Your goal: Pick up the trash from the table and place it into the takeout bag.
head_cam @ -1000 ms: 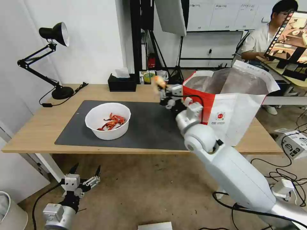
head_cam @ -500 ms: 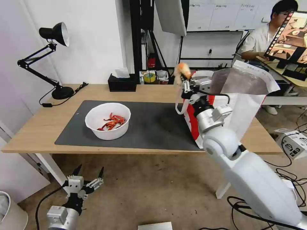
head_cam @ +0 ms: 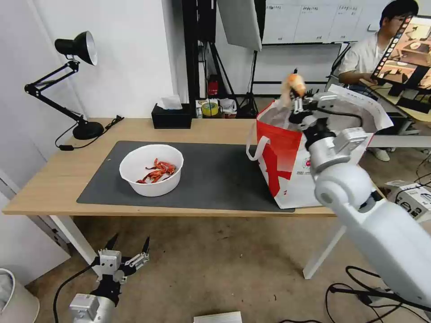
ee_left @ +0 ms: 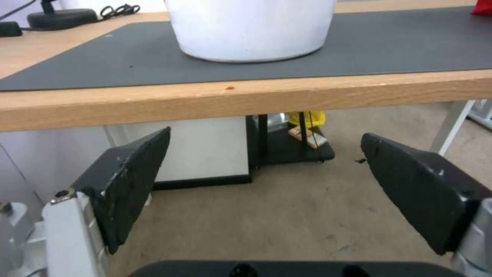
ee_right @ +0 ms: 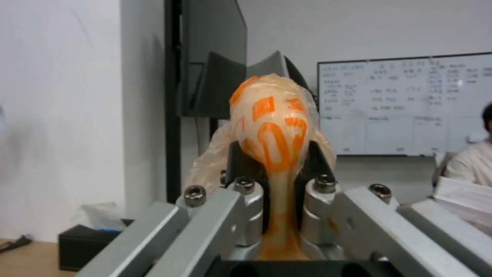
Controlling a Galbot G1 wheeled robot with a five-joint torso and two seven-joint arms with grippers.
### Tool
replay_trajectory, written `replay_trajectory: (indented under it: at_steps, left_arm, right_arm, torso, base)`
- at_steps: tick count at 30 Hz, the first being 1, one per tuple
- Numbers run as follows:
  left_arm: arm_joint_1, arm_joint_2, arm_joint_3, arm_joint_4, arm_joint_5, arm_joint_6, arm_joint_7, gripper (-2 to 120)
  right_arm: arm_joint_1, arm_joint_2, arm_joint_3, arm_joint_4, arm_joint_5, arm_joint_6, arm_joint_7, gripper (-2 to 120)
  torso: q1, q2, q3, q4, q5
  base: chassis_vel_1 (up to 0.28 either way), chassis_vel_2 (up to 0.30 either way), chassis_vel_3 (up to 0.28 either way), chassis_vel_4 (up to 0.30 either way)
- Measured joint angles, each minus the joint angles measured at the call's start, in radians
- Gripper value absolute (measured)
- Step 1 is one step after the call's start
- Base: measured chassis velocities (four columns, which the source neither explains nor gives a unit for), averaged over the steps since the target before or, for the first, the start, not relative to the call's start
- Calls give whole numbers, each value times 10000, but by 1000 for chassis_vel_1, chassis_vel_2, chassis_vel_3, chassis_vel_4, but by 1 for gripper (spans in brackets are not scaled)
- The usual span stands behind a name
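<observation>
Right gripper [ee_right: 274,169] pinching crinkly plastic-wrapped lump [ee_right: 271,130]

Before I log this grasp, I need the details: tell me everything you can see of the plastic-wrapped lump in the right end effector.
The plastic-wrapped lump is a rounded, tan bundle in thin, crinkled translucent film printed with orange markings. A narrow tail of the wrap runs down between the fingers. The right end effector is shut on its lower part, holding it upright above the open mouth of the takeout bag. Nothing else touches it.
</observation>
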Motion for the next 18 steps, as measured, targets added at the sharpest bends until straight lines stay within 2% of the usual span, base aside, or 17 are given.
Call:
replay_trajectory:
  at_steps: [12,14,15,17,18]
  left_arm:
    - [-24,34,92,-6,0,-10,183,100]
    - [-32,64,95,-1,-4,-12,185,100]
    - [-32,64,95,-1,-4,-12,185,100]
    - [-55,103,99,9,-21,-13,186,100]
    - [-55,103,99,9,-21,-13,186,100]
  right_arm:
    - [-632,-120,376,240,-103,-732,757,7]
    - [-698,-152,470,240,-133,-806,796,18]
    - [-698,-152,470,240,-133,-806,796,18]
    - [-738,-174,522,230,-127,-842,798,30]
    - [-738,-174,522,230,-127,-842,798,30]
  torso:
    - [0,0,0,0,-1]
    - [0,0,0,0,-1]
    - [0,0,0,0,-1]
    - [0,0,0,0,-2]
    - [0,0,0,0,-2]
  base:
    - [0,0,0,0]
    - [0,0,0,0]
    - [0,0,0,0]
    - [0,0,0,0]
    - [0,0,0,0]
